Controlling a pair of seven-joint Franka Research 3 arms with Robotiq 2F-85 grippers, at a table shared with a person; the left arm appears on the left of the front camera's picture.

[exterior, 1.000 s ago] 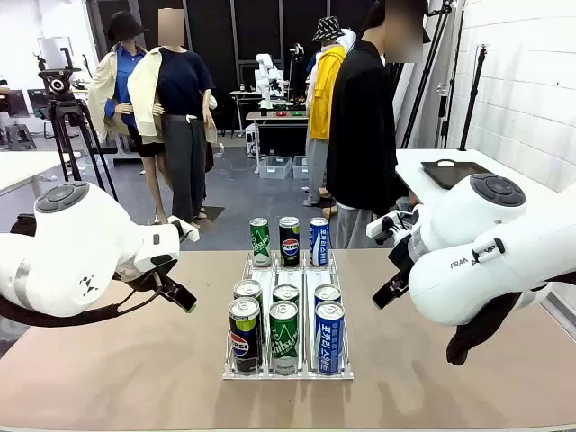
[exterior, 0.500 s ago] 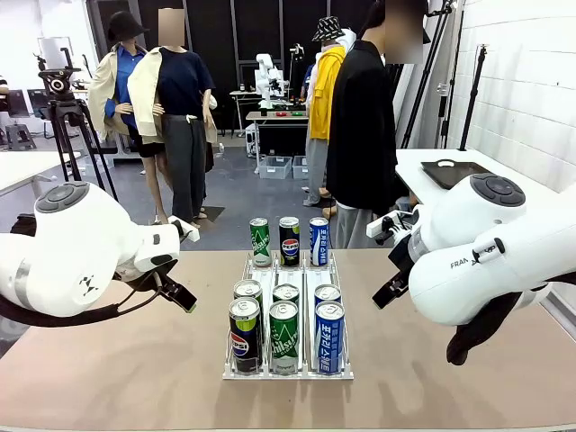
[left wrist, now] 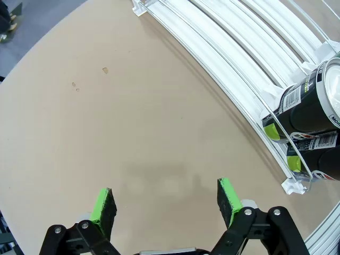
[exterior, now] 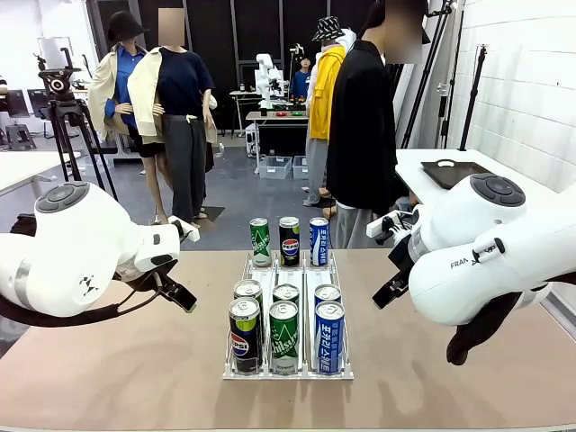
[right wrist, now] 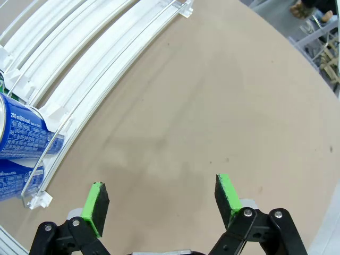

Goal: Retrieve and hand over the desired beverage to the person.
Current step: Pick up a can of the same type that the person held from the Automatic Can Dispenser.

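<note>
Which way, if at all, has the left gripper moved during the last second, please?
No: the left gripper keeps the same gap from the white can rack in the front view.

Nine cans, all upright, in a white three-lane rack (exterior: 290, 272) between the left gripper (left wrist: 166, 197) and right gripper (right wrist: 159, 197); neither touches them.
- black Pepsi cans (exterior: 244, 335): near end of the lane nearest the left gripper, off to the side of its spread fingers; one at the far end of the middle lane
- green cans (exterior: 283, 336): near end of the middle lane; one at the far end of the lane nearest the left gripper
- blue cans (exterior: 329, 336): lane nearest the right gripper, beside its spread fingers

Each lane has two cans at the near end and one at the far end.

Person (exterior: 363, 135): long black jacket, standing side-on at the table's far edge, beyond the right gripper.
</note>
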